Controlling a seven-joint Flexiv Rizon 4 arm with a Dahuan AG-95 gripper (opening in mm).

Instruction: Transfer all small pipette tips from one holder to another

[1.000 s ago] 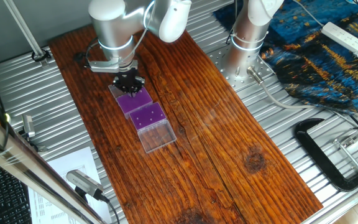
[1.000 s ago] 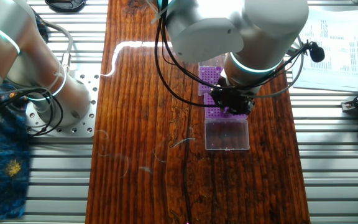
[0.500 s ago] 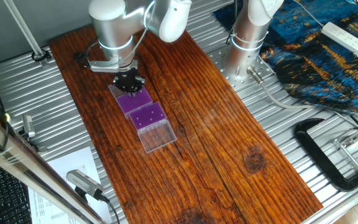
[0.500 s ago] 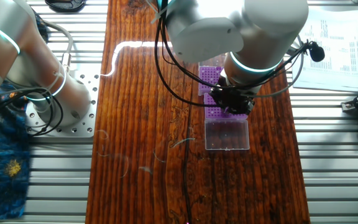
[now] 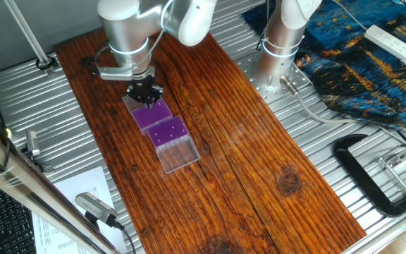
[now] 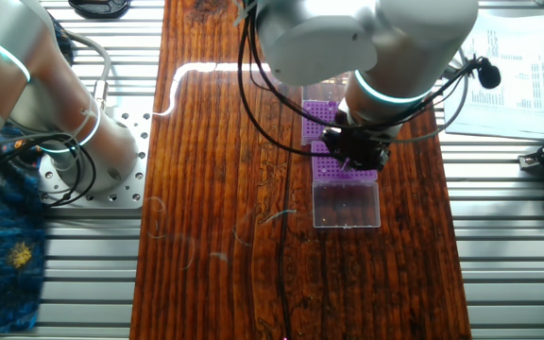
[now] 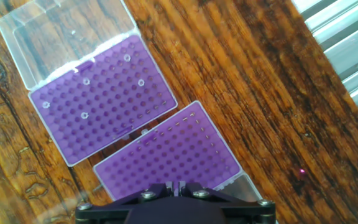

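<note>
A: We're hanging right over the two purple racks, and in the hand view the gripper [image 7: 176, 190] sits at the bottom edge, above the near rack [image 7: 166, 158]. Its holes look empty to us.

B: And the small pipette tips [image 7: 86, 81]? We count about five pale rings in the far rack [image 7: 101, 96], ahead of the fingers, next to its clear lid [image 7: 67, 34] lying open on the wooden board [image 7: 253, 81].

A: They'll be featherweight, thin plastic, smooth, easy to flick away or crush. We'd take each one by its collar, straight down, with a gentle squeeze.

B: Are the fingers wide or narrow?

A: Narrow; they're nearly closed.

B: Any labels or writing?

A: None that we can read on racks or lid.
</note>
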